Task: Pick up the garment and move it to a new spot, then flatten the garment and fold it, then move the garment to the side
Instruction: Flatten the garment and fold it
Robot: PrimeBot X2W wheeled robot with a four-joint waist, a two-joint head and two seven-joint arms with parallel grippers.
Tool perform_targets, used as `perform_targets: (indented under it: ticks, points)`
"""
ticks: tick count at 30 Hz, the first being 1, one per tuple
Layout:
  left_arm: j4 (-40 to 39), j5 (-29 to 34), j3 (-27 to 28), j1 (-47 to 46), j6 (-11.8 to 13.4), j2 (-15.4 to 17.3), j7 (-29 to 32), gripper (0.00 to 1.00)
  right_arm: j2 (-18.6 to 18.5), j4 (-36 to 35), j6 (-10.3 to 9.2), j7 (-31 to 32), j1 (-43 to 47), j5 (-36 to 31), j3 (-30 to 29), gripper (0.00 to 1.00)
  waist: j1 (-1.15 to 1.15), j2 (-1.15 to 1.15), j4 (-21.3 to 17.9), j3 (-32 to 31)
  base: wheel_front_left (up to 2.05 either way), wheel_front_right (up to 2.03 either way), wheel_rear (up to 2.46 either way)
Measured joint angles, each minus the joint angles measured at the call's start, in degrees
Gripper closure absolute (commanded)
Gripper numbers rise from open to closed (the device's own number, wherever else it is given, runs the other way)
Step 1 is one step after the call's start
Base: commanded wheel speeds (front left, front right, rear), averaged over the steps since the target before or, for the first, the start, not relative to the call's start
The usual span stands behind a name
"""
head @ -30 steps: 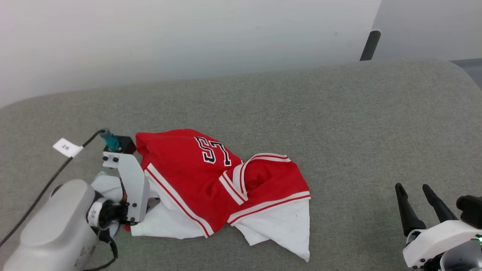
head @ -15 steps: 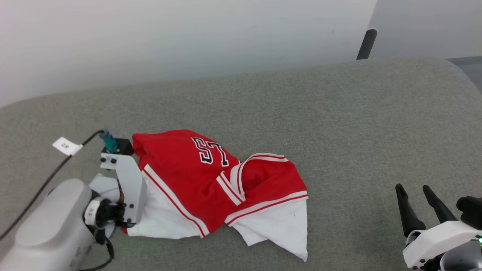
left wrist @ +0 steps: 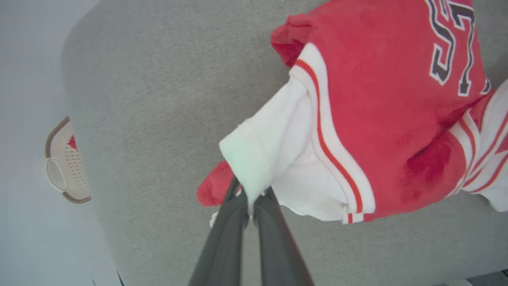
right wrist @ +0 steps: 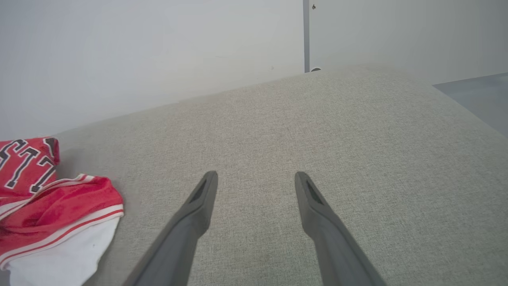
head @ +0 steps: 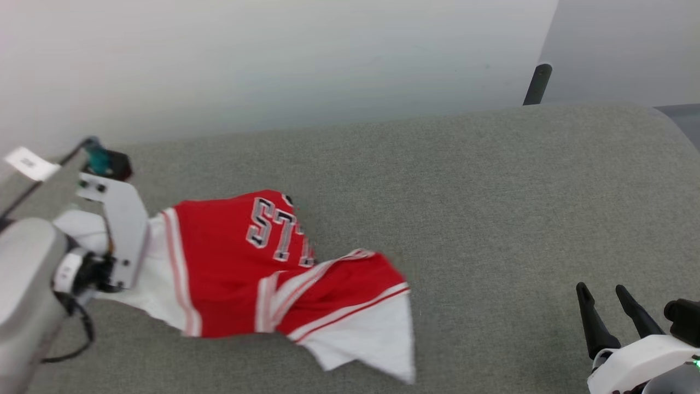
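Note:
The garment (head: 235, 262), a red jersey with white sleeves and black-and-white lettering, hangs partly lifted at its left end and trails rightward onto the grey cushion (head: 492, 191). In the left wrist view my left gripper (left wrist: 249, 198) is shut on a fold of the garment's white sleeve (left wrist: 258, 159), with the red body (left wrist: 377, 119) spreading beyond it. In the head view that gripper's fingers are hidden behind the wrist bracket (head: 123, 230). My right gripper (head: 604, 298) stands open at the lower right, well away from the cloth. Its fingers (right wrist: 198, 206) hover over bare cushion, the garment (right wrist: 51, 206) to their left.
A beige basket (left wrist: 65, 163) with a bit of red cloth sits beyond the cushion's edge in the left wrist view. A pale wall runs behind the cushion, with a dark post (head: 537, 83) at the back right. A tagged cable (head: 24, 163) trails from the left wrist.
My left gripper has shut on the white sleeve and moved up and to the left, pulling the garment with it and stretching it out. The right gripper has stayed put.

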Motion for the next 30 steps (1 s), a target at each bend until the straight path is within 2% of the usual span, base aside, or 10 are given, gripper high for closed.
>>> perform_targets:
  ticks: [7,11,12,14,15,16,19,20,21,30]
  points:
    - [2.2,5.3,-1.55,-0.9,1.64,5.1,-0.09,1.0,0.01,-0.77,0.0,0.63,0.7,0.0,-0.01,0.0,0.0,0.0,-0.15,0.31,0.0,0.0,0.0]
    - [5.2,4.88,-1.42,1.57,2.72,5.12,-1.81,1.0,0.15,-1.14,0.0,0.99,0.68,0.0,0.05,0.0,0.0,0.0,-0.48,1.03,0.0,0.0,0.0]
    - [6.02,4.5,-1.26,2.38,2.9,4.69,-2.67,0.89,0.21,-1.2,0.0,1.1,0.66,0.0,0.13,0.0,0.0,0.0,-0.56,1.26,0.0,0.0,0.0]
    - [7.31,3.65,-0.94,3.58,3.24,3.47,-4.39,0.87,0.35,-1.3,0.0,1.13,0.63,0.0,0.25,0.0,0.0,0.0,-0.71,1.72,0.0,0.0,0.0]
    - [7.93,3.09,-0.78,4.03,3.24,2.82,-4.99,0.76,0.35,-1.3,0.0,1.35,0.58,0.01,0.33,0.0,0.0,0.0,-0.77,1.93,0.0,0.0,0.0]
    - [8.43,2.48,-0.66,4.51,3.23,2.23,-5.53,0.55,0.37,-1.3,0.0,1.43,0.5,0.01,0.36,0.0,0.0,0.0,-0.82,2.09,0.0,0.0,0.0]
    - [9.34,1.93,-0.33,4.81,2.87,0.92,-7.48,0.15,0.32,-1.43,0.0,1.92,0.42,0.1,0.65,0.0,0.0,0.0,-0.68,2.19,0.0,0.0,0.0]
    - [9.34,1.76,-0.22,4.76,2.33,0.55,-8.25,0.15,0.26,-1.45,0.0,2.1,0.42,0.11,0.76,0.0,0.0,0.0,-0.55,2.07,0.0,0.0,0.0]
    - [9.21,1.58,-0.08,4.71,1.99,0.12,-9.25,0.01,0.16,-1.51,0.0,2.35,0.44,0.12,0.91,0.0,0.0,0.0,-0.39,1.89,0.0,0.0,0.0]
    - [5.93,2.0,0.12,3.36,0.1,-2.19,-15.49,0.0,-0.51,-2.23,0.0,4.44,1.88,1.24,2.38,0.0,0.0,0.0,3.17,-1.28,0.0,0.0,0.0]
